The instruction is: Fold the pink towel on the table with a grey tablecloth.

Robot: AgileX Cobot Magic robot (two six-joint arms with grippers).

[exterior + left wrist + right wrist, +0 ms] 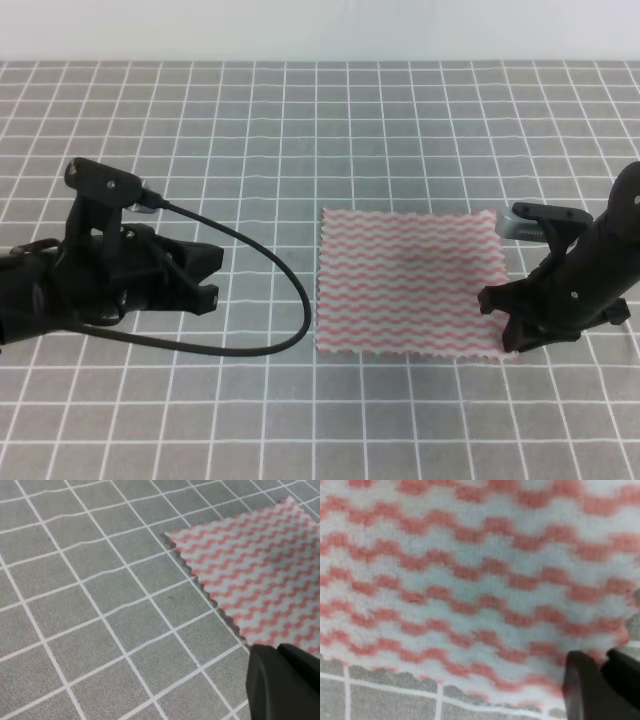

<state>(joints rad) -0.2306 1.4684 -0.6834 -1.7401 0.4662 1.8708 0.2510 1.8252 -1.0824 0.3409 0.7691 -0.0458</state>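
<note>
**Right gripper down at the towel's near-right corner, fold not yet begun**

You had one pink towel (408,282) lying flat and fully spread on the table with a grey tablecloth (300,130), a little right of centre, its edges roughly in line with the white grid. You also had two arms in view and one black cable (270,275) looping off the left arm across the cloth.

Your right gripper (505,322) sat low at the towel's near-right corner, with its fingers over that edge. I could not tell whether the jaws were apart or already closed on the fabric; the right wrist view showed only dark finger ends (600,685) at the towel's edge. Your left gripper (208,277) hovered well to the left of the towel, holding nothing, and its state was equally unclear.

To do this step well, you needed to pinch only the corner, catching the thin cloth and not the tablecloth beneath. A low lift and a straight carry toward the opposite edge would probably have kept the stripes aligned and the far edge from dragging.
</note>
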